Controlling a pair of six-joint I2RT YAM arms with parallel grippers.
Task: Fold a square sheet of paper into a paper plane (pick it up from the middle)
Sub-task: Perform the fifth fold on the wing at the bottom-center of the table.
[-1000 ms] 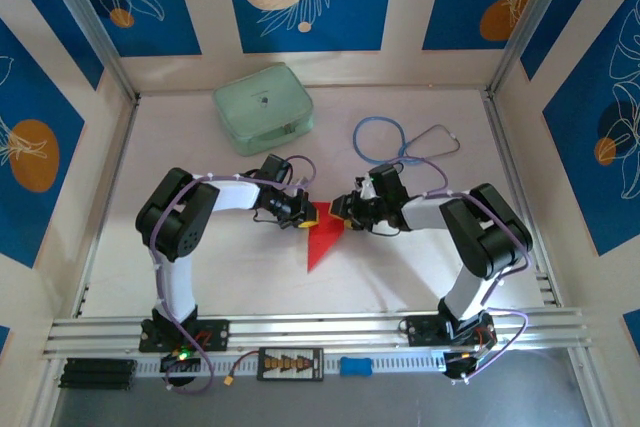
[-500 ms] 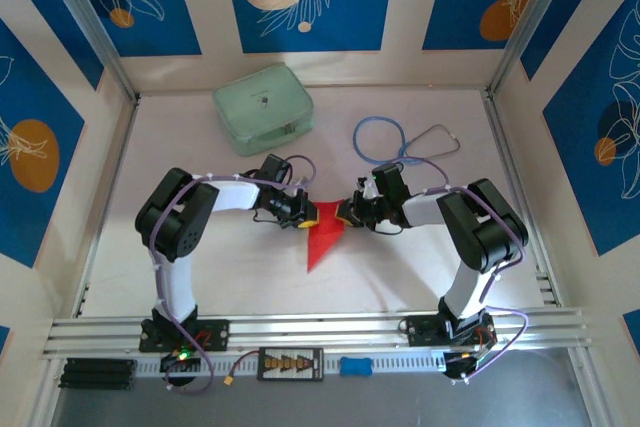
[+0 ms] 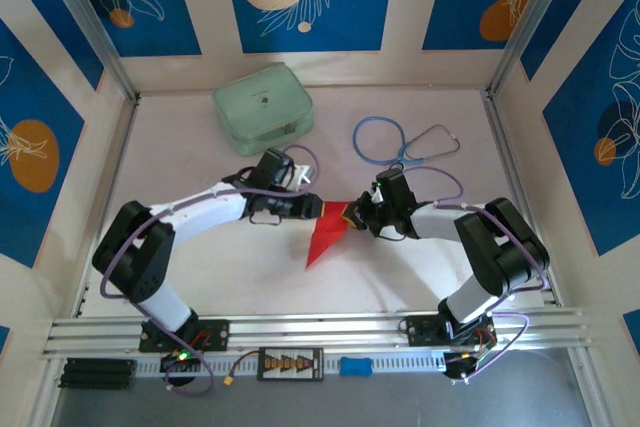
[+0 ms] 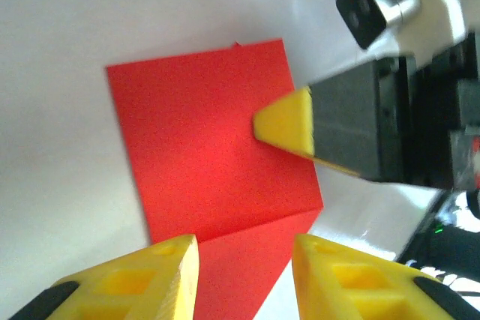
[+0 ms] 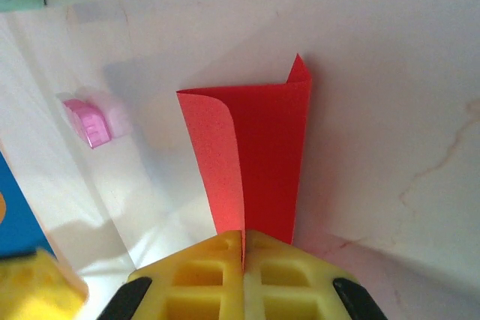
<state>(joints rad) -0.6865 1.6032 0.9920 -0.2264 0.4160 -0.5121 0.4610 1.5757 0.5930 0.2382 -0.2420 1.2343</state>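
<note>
At the bottom of the top view, a metal rail [image 3: 320, 329] is seen across the near edge of the table [image 3: 220, 282], and from it both arms are bent inward towards the middle of the frame. There the red paper sheet [image 3: 325, 237] is found lying on the table, folded into a narrow shape whose tip is pointed to the lower left. Its upper right end is clamped by the right gripper [image 3: 351, 217]; in the right wrist view the two yellow fingers [image 5: 202, 279] are pressed tightly together at the bottom of the frame, with the paper's edge caught in the seam between them and one flap curled upward. The left gripper [image 3: 316, 209] is held just beside the sheet's upper left end, released: in the left wrist view its fingers [image 4: 142, 275] are parted at the bottom edge, and the red paper is seen in the gap between them, with nothing grasped. A small pink object [image 5: 90, 124] is seen on the table at the left of the right wrist view, beyond the sheet. Farther up the top view, a pale green case [image 3: 263, 107] is placed left of centre, and a stethoscope with blue tubing [image 3: 382, 137] is laid right of centre, well apart from the paper.
</note>
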